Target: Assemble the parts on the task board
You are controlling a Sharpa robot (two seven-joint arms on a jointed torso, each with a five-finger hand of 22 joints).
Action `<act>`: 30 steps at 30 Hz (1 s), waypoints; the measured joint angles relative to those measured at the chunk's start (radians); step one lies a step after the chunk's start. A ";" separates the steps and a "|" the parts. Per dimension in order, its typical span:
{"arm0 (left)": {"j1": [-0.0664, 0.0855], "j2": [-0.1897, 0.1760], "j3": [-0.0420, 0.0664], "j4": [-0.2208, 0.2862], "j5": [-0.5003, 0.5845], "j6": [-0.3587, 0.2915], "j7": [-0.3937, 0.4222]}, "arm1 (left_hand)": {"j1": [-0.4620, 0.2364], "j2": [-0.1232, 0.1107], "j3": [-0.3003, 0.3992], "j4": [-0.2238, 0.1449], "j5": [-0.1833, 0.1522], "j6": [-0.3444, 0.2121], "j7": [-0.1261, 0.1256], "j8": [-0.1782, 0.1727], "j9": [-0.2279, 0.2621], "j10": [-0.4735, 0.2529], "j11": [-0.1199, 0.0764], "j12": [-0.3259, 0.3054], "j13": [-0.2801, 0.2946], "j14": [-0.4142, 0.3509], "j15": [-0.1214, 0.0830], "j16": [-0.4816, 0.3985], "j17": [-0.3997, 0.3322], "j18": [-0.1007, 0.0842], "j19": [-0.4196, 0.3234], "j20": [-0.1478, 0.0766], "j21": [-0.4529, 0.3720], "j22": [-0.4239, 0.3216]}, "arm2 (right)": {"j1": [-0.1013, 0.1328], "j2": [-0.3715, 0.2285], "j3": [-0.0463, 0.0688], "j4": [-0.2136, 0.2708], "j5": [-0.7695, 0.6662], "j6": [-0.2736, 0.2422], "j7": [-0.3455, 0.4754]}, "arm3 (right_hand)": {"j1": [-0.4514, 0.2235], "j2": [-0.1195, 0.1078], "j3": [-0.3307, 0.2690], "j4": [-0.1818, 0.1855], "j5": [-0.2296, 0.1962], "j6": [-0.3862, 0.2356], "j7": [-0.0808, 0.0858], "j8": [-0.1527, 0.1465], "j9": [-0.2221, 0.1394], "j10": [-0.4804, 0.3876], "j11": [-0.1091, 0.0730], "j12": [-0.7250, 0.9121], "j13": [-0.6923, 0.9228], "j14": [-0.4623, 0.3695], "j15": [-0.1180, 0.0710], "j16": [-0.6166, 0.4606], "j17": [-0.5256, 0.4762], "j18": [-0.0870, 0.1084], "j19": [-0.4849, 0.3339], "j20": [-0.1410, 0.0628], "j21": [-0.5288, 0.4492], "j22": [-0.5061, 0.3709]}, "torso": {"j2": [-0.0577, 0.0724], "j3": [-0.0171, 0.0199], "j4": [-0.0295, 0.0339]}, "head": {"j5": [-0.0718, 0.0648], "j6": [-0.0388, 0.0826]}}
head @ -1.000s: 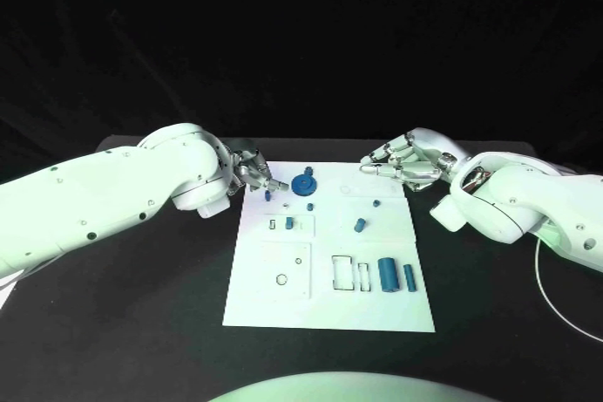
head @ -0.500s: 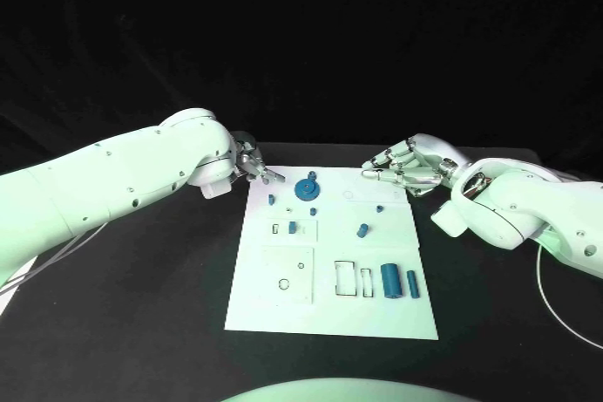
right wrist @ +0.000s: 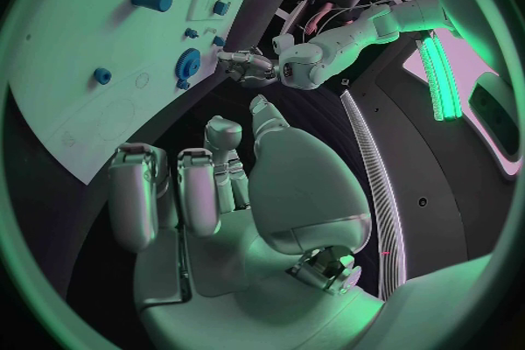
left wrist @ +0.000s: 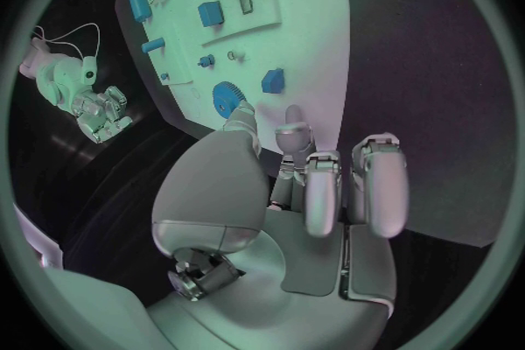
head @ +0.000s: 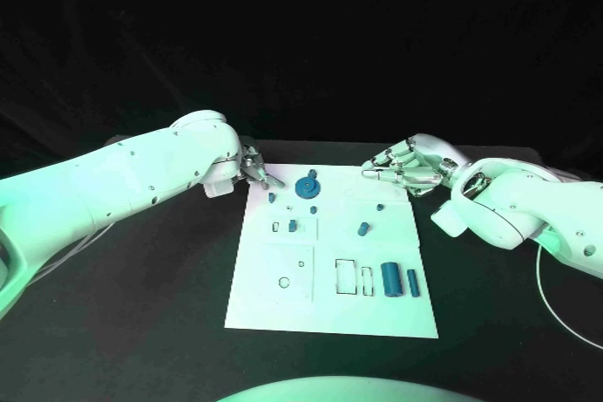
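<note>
While both hands wait at the far end of the task board (head: 333, 310), neither holds a part. The left hand (head: 255, 170) hangs by the board's far left corner, fingers (left wrist: 377, 184) loosely curled and empty, close to a small blue block (head: 273, 195) and the blue gear (head: 307, 189), probably lining up a pick. The right hand (head: 404, 167) hovers over the opposite corner, fingers (right wrist: 136, 192) bent on nothing, likely standing clear. Other parts lie mid-board on the bench (head: 151, 289).

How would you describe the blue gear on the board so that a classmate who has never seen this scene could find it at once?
Start at the white task board in the middle of the black table and go to its far edge. There, close to the left robot hand, lies the gear. It is the one round, toothed blue piece; its neighbours are small blocks.
</note>
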 measured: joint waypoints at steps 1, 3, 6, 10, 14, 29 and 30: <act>0.000 0.000 0.000 -0.001 -0.001 0.002 0.000 | 0.000 0.000 -0.001 -0.001 0.000 0.000 0.000 0.001 0.000 0.002 0.002 0.000 0.001 0.000 0.000 0.000 0.000 0.000 0.000 0.000 0.001 0.000 | 0.000 0.000 0.000 0.000 0.000 0.000 0.000 | 0.000 0.000 0.000 0.000 0.000 0.000 0.000 0.000 0.000 0.000 0.000 0.000 0.000 0.000 0.000 0.000 0.000 0.000 0.000 0.000 0.000 0.000 | 0.000 0.0000 0.0000 | 0.000 0.000; 0.000 0.001 0.000 -0.005 -0.005 0.012 -0.001 | 0.006 0.006 -0.001 -0.001 0.000 0.005 -0.005 0.001 0.002 0.007 -0.004 0.009 0.006 0.000 0.000 0.000 0.000 0.000 0.000 0.000 0.003 0.000 | 0.000 0.001 0.000 0.000 0.000 0.000 0.000 | 0.000 0.000 0.000 0.000 0.000 0.000 0.000 0.000 0.000 0.000 0.000 0.000 0.000 0.000 0.000 0.000 0.000 0.000 0.000 0.000 0.000 0.000 | 0.000 0.0000 0.0001 | 0.000 -0.001; 0.000 0.003 0.000 -0.008 -0.009 0.031 -0.002 | 0.014 0.014 -0.004 -0.004 0.000 0.016 -0.009 0.005 0.005 0.013 -0.010 0.018 0.014 0.000 0.000 0.000 0.000 0.000 0.000 0.000 0.007 0.000 | 0.000 0.001 0.000 -0.001 0.000 0.000 0.000 | 0.000 0.000 0.000 0.000 0.000 0.000 0.000 0.000 0.000 0.000 0.000 0.000 0.000 0.000 0.000 0.000 0.000 0.000 0.000 0.000 0.000 0.000 | 0.000 0.0003 0.0002 | 0.001 -0.001; 0.000 0.004 0.000 -0.010 -0.010 0.055 -0.004 | 0.022 0.022 -0.004 -0.004 0.000 0.023 -0.009 0.005 0.007 0.017 -0.007 0.027 0.019 0.000 0.000 0.000 0.000 0.000 0.000 0.000 0.012 0.000 | 0.000 0.002 0.000 -0.002 0.000 0.000 0.000 | 0.000 0.000 0.000 0.000 0.000 0.000 0.000 0.000 0.000 0.000 0.000 0.000 0.000 0.000 0.000 0.000 0.000 0.000 0.000 0.000 0.000 0.000 | -0.001 0.0006 0.0002 | 0.002 -0.001; 0.000 0.004 -0.001 -0.009 -0.008 0.071 -0.006 | 0.028 0.028 -0.004 -0.004 0.000 0.036 -0.015 0.009 0.012 0.021 -0.011 0.027 0.021 0.000 -0.007 0.000 0.000 0.000 0.000 0.000 0.016 0.000 | -0.001 0.002 0.000 -0.002 0.000 0.000 0.000 | 0.000 0.000 0.000 0.000 0.000 0.000 0.000 0.000 0.000 0.000 0.000 0.000 0.000 0.000 0.000 0.000 0.000 0.000 0.000 0.000 -0.004 -0.001 | -0.001 0.0009 0.0001 | 0.003 -0.001; 0.000 0.004 -0.001 -0.007 0.025 0.076 -0.007 | 0.036 0.036 -0.007 -0.007 0.000 0.046 -0.018 0.013 0.021 0.028 -0.018 0.041 0.029 0.000 -0.007 0.000 0.000 0.000 0.000 0.000 0.020 0.000 | -0.001 0.004 0.000 -0.003 0.000 0.000 0.000 | 0.000 0.000 0.000 0.000 0.000 0.000 0.000 0.000 0.000 0.000 0.000 0.000 0.000 0.000 0.000 0.000 0.001 0.000 0.000 0.000 -0.004 -0.001 | -0.001 0.0011 0.0002 | 0.002 0.001; 0.000 0.004 0.000 -0.007 0.027 0.075 -0.007 | 0.040 0.039 -0.007 -0.007 0.000 0.046 -0.018 0.013 0.023 0.028 -0.018 0.041 0.030 0.000 -0.007 0.000 0.000 0.000 0.000 0.000 0.020 0.000 | -0.001 0.004 0.000 -0.003 0.001 0.000 0.000 | 0.000 0.000 0.000 0.000 0.000 0.000 0.000 0.000 0.000 0.000 0.000 0.000 0.000 0.000 0.000 0.000 0.001 0.000 0.000 0.000 -0.004 -0.001 | -0.001 0.0010 0.0003 | 0.002 0.001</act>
